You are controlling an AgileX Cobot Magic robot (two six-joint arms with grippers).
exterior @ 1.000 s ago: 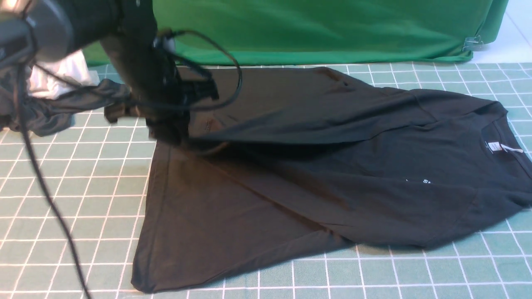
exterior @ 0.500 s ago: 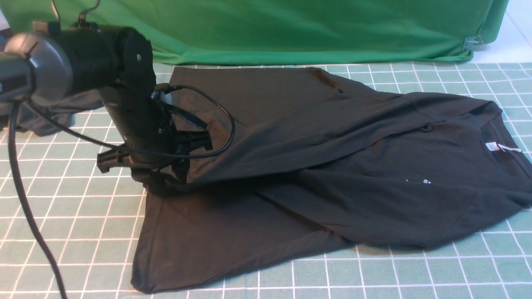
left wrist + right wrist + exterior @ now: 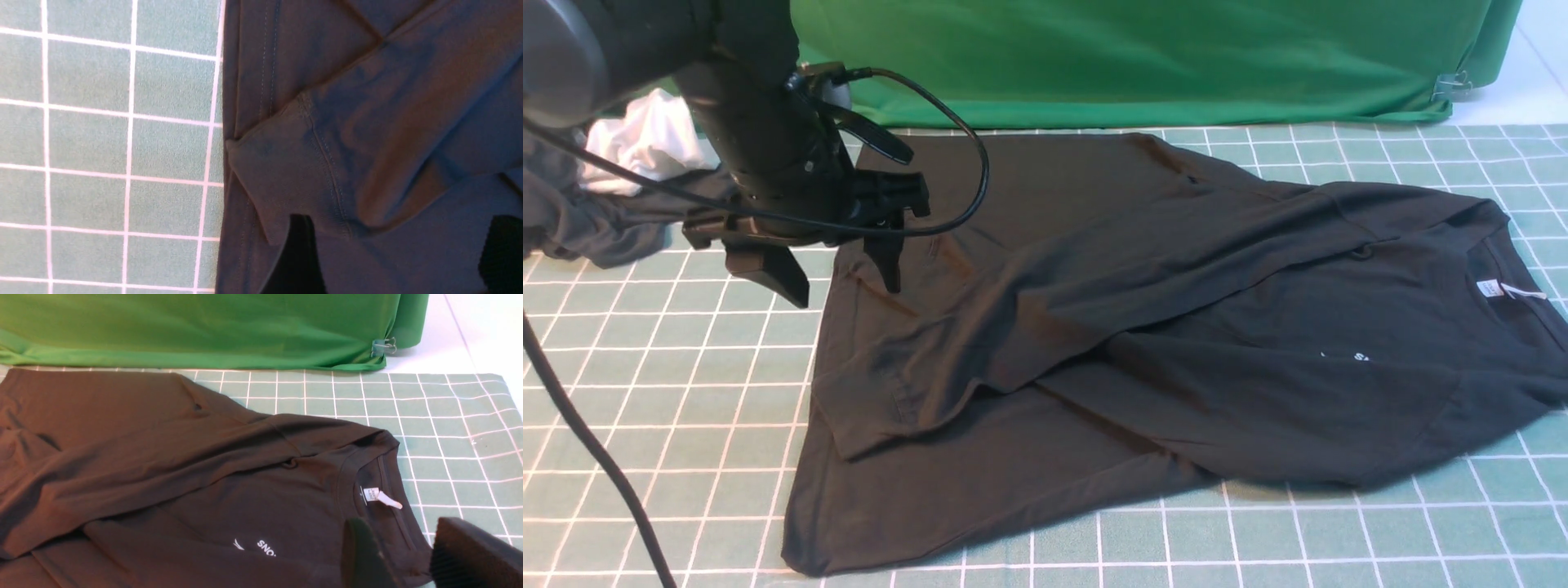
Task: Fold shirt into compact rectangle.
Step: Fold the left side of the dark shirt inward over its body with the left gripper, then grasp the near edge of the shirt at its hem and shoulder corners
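The black long-sleeved shirt [image 3: 1176, 327] lies flat on the grid mat, collar to the right, with its white neck label [image 3: 1492, 288] and part of the white logo [image 3: 1347, 356] showing. One sleeve lies diagonally across the body, its cuff [image 3: 874, 416] resting near the hem at the left. My left gripper [image 3: 845, 286] hangs open just above that end of the shirt, empty; in the left wrist view the cuff [image 3: 286, 179] lies beyond the spread fingers [image 3: 294, 261]. My right gripper [image 3: 412, 559] is open over the collar [image 3: 380, 469], out of the front view.
A wide green backdrop cloth [image 3: 1143, 57] closes off the far edge, clipped at the right [image 3: 1454, 84]. A smaller dark grey garment [image 3: 596, 220] with a white cloth [image 3: 645, 147] is heaped at far left. The left arm's cable [image 3: 596, 457] trails over the mat [image 3: 686, 392].
The left gripper carried the sleeve cuff down onto the shirt near the hem, let it go, and rose back open. The sleeve now rests across the body.
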